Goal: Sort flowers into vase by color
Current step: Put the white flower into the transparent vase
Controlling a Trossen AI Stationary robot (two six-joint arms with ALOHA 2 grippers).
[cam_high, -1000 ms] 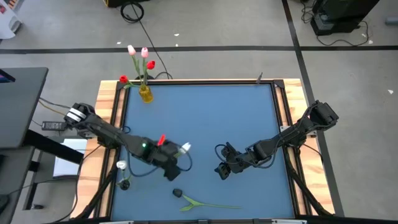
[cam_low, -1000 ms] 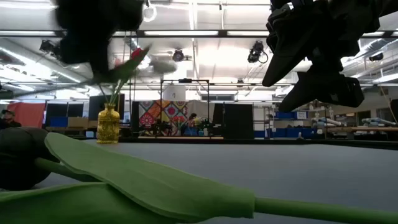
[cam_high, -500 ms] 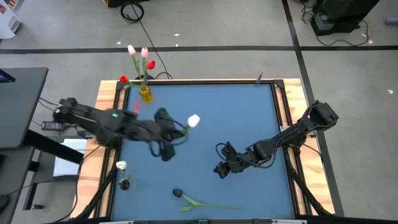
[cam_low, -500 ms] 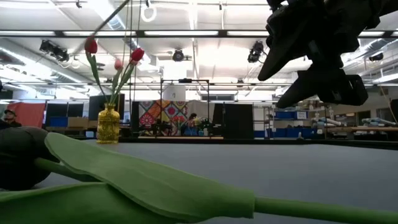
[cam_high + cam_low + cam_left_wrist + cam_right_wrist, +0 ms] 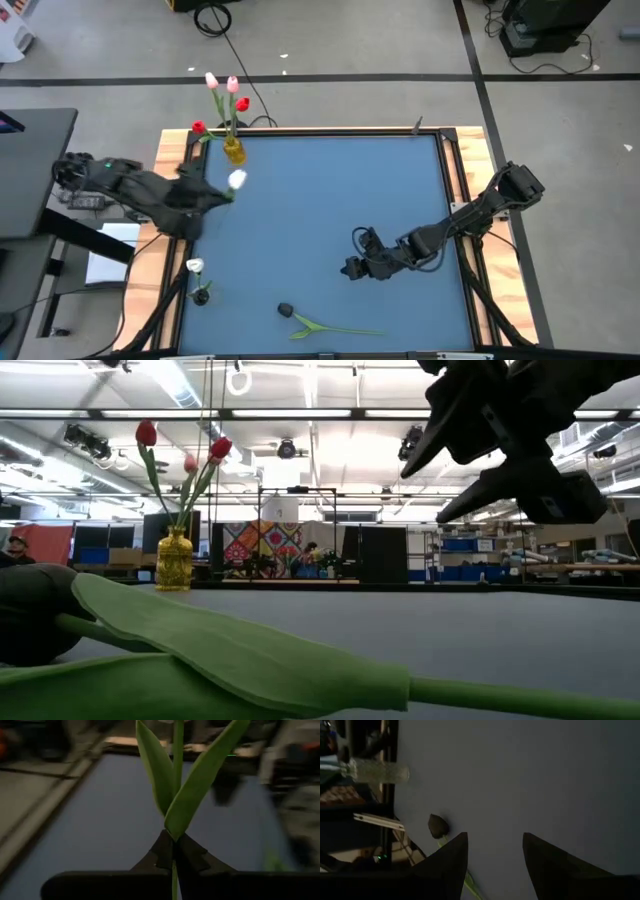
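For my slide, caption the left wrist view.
Left gripper shut on a white tulip's green stem, held above the blue table.

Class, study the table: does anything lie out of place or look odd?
Yes: a black tulip lies flat near the table's front edge, outside any vase. The left hand carries a white tulip. Nothing looks spilled or broken.

We saw a grey concrete floor [image 5: 350,60] crossed by dark tape lines [image 5: 300,80], a black cable [image 5: 215,25] coiled on it. Beyond the table's far edge, the hall had long ceiling lights [image 5: 310,415], a colourful patterned panel [image 5: 262,545], and dark cabinets [image 5: 385,555] against the back.
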